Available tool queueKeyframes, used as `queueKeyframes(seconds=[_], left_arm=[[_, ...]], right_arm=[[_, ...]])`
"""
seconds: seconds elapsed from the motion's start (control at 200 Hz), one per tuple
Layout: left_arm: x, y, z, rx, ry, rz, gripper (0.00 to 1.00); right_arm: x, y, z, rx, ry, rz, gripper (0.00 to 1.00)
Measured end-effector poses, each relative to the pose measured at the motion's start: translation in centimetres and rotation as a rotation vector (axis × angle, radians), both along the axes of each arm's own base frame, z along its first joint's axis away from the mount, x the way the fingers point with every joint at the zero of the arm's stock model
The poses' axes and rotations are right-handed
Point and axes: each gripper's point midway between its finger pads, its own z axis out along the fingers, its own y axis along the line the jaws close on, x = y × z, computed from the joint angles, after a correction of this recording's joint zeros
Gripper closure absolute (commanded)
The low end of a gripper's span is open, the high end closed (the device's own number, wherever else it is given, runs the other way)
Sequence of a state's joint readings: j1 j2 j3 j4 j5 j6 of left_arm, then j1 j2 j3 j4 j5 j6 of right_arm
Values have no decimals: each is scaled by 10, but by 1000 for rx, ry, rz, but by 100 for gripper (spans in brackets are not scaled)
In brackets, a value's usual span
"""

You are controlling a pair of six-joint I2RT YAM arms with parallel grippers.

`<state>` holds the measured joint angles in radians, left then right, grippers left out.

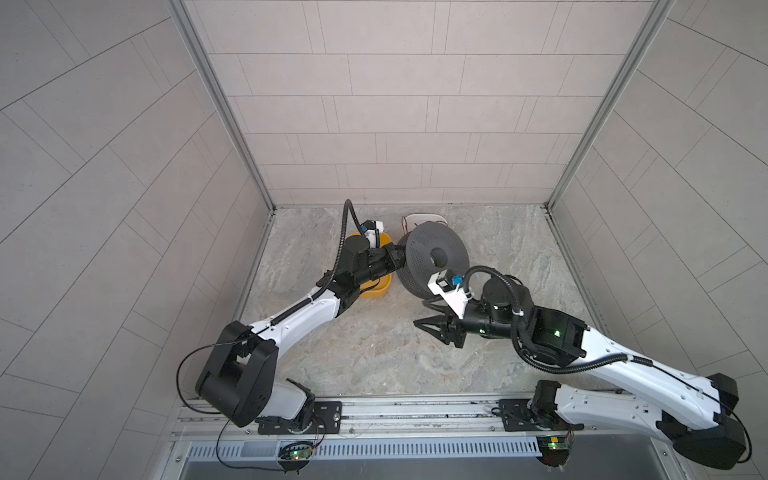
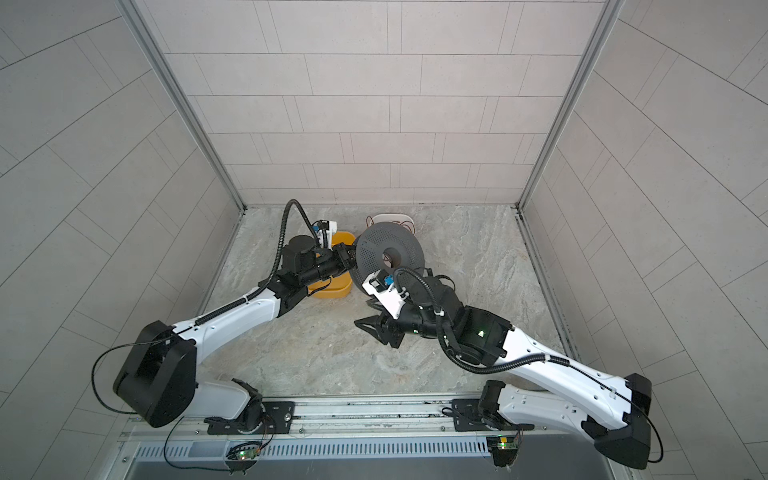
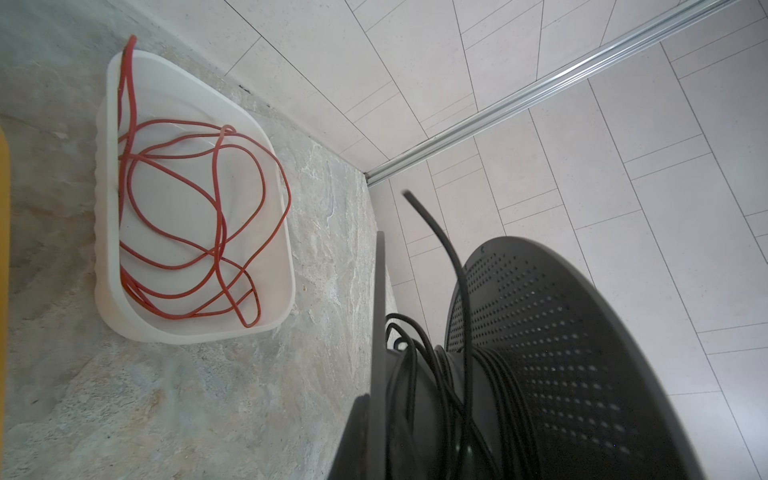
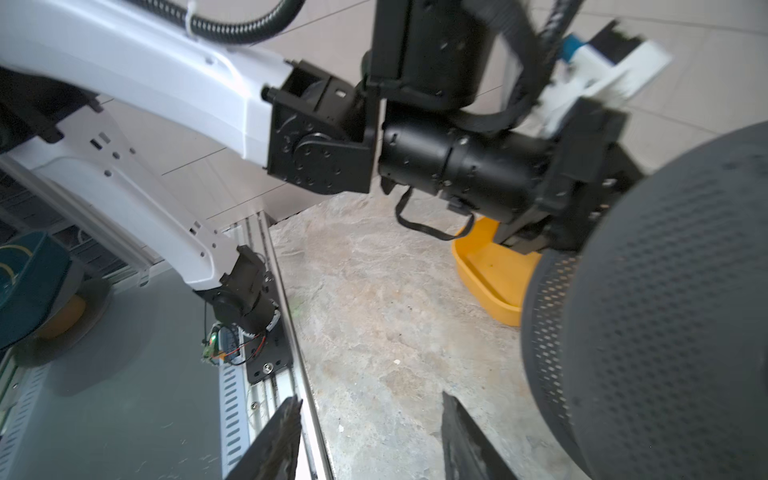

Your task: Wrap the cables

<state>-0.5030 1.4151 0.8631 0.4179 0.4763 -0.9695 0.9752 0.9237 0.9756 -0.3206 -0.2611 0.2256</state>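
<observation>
white shells [image 1: 299, 318] | blk joints [image 1: 237, 374] | ribbed blk hoses [image 1: 582, 365] | blk pointed fingers [image 1: 432, 328] | green LEDs [image 1: 556, 332]

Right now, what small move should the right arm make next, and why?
Probably bring the open right tool toward the spool to pinch the black cable: its loose end sticks out past the flanges, while the left tool is shut on the spool's rim.

We see the cables [image 3: 467, 340] as one thin black wire, wound in loose, uneven turns around the hub of the grey spool [image 3: 582, 353], between its two discs. One free end stands out straight, beyond the rim of the spool
</observation>
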Motion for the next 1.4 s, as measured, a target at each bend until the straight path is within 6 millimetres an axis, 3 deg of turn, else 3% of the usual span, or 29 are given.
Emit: queueKeyframes(seconds=[0.25,0.37,0.475,0.746,1.011,1.186,1.401], left_arm=[[-1,2,3,-14,-2,-23,100],[-2,1,6,-31,-9,-35,100],[-1,0,8,-51,-9,-42,100],[5,0,2,-77,11,-39,100],[5,2,3,-85,15,-40,100],[6,2,2,-84,17,-39,100],[5,3,7,-91,11,-38,100]], right_arm=[[38,-72,27,73,-26,-296,48],[64,-107,28,113,18,-445,48],[75,-122,23,139,65,-505,48],[78,-129,-18,129,184,-549,48],[90,-157,-67,88,240,-690,46],[101,-170,-111,59,306,-775,46],[109,-169,-172,24,422,-814,44]])
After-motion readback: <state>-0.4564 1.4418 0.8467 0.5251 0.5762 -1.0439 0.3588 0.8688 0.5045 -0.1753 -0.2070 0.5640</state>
